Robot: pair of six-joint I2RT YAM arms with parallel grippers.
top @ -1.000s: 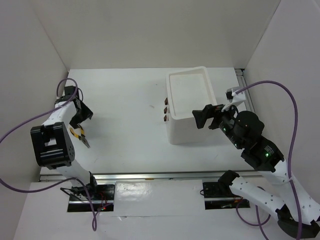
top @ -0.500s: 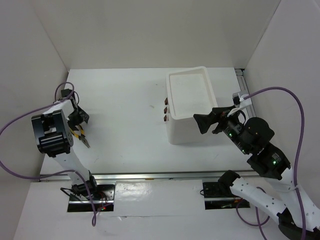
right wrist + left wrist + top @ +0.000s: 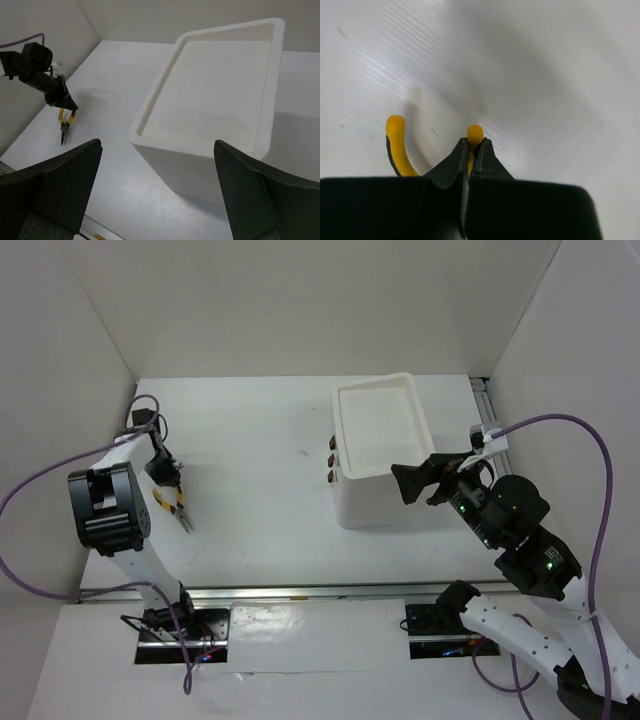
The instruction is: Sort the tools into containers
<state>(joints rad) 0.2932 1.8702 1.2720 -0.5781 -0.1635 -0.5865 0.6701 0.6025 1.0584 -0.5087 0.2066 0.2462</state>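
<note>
The yellow-handled pliers point(image 3: 179, 506) are at the table's left side. My left gripper point(image 3: 166, 476) is shut on one of their handles. In the left wrist view, that handle's yellow tip point(image 3: 475, 134) sticks out between the closed fingers, and the other handle point(image 3: 395, 145) curves free to the left. From the right wrist view, the pliers point(image 3: 63, 125) hang below the left gripper point(image 3: 63, 100), nose towards the table. The white container point(image 3: 350, 502) stands right of centre, its top tray bare. My right gripper point(image 3: 425, 481) hovers open over the container's near right corner, holding nothing.
Three small dark handles point(image 3: 331, 454) mark drawers on the container's left face. White walls close in the table on the left, back and right. A metal rail point(image 3: 300, 592) runs along the near edge. Purple cables loop off both arms.
My left gripper has closed on a pliers handle, and the pliers have shifted slightly right. The right arm drew back a little, then stayed put.
</note>
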